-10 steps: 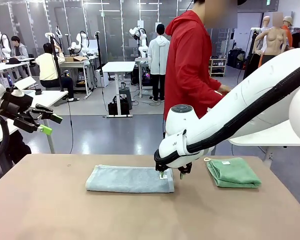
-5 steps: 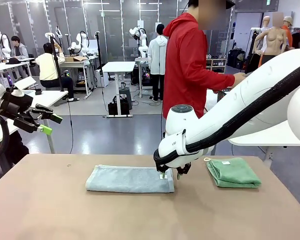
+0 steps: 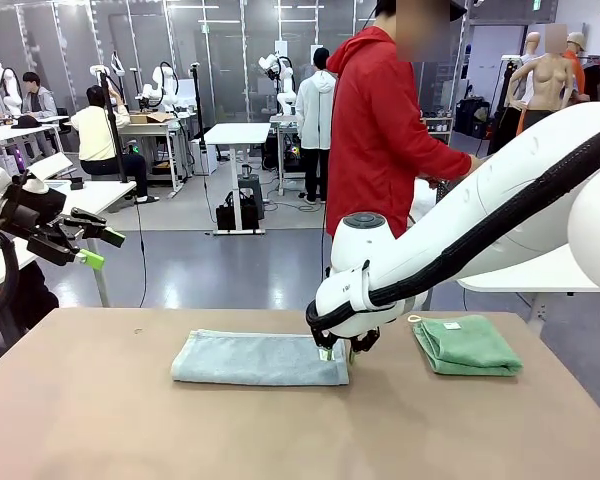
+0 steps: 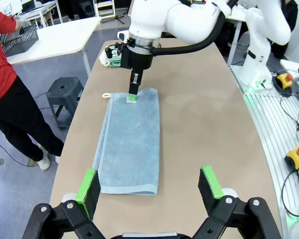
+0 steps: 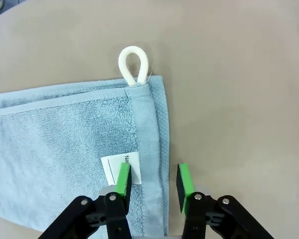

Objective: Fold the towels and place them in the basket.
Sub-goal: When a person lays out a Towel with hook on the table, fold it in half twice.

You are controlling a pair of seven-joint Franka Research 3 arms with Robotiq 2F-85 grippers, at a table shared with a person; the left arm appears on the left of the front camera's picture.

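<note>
A pale blue-grey towel (image 3: 260, 358) lies folded in a long strip on the table, also seen in the left wrist view (image 4: 132, 137) and the right wrist view (image 5: 65, 144). My right gripper (image 3: 337, 350) (image 5: 153, 180) is down at its right end, jaws partly narrowed and straddling the hem: one pad (image 5: 123, 179) rests by the white label, the other (image 5: 183, 181) over bare table. Nothing is pinched. A folded mint green towel (image 3: 467, 345) sits to the right. My left gripper (image 3: 85, 245) (image 4: 148, 184) hangs open, raised off the table's left side. The basket (image 4: 21, 39) stands on a white side table.
A person in a red top (image 3: 380, 130) stands at the far side, reaching right toward the white side table (image 3: 540, 270). The towel's white hanging loop (image 5: 134, 64) points away from my right gripper. Bare tabletop (image 3: 130, 420) stretches in front of the towels.
My right gripper's jaws have narrowed and sunk a little onto the towel's end. The person has leaned and reached further right. The left arm has not moved.
</note>
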